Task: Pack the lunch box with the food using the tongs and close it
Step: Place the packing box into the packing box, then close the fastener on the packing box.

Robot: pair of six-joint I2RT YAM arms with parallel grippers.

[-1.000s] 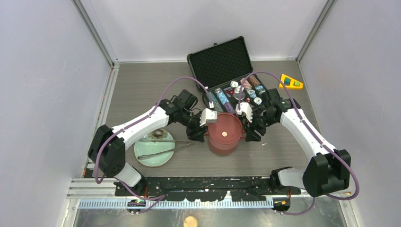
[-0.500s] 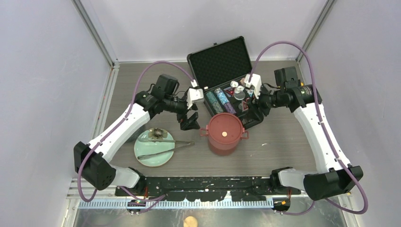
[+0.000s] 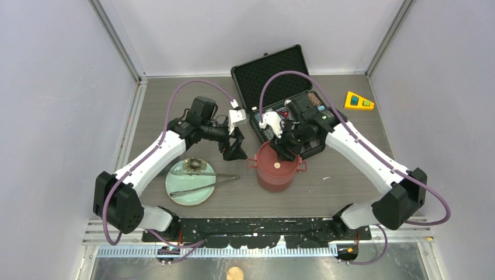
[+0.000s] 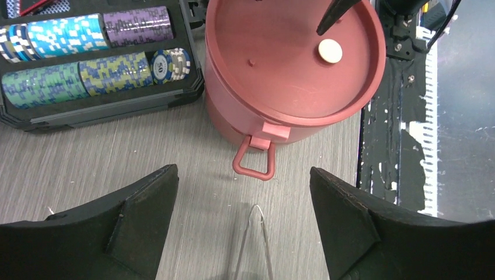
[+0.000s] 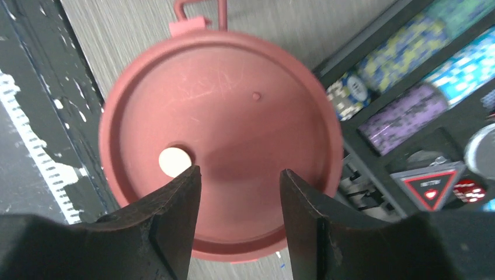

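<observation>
Maroon lunch box [image 3: 279, 170] is standing mid-table, its flat inner lid [image 5: 233, 116] bearing a pale round spot [image 5: 175, 161]. The right wrist view is showing the right gripper [image 5: 239, 174] just above that lid, fingers partly apart and holding nothing. The left gripper [image 4: 242, 170] is hanging left of the lunch box, jaws wide and empty. Tongs [image 3: 227, 177] are lying ungripped on a plate [image 3: 192, 198] farther left. An open chip case [image 3: 274, 76] is sitting behind the lunch box.

tongs [image 3: 225, 177] lie on plate [image 3: 187, 198], left of lunch box [image 3: 278, 175].
</observation>
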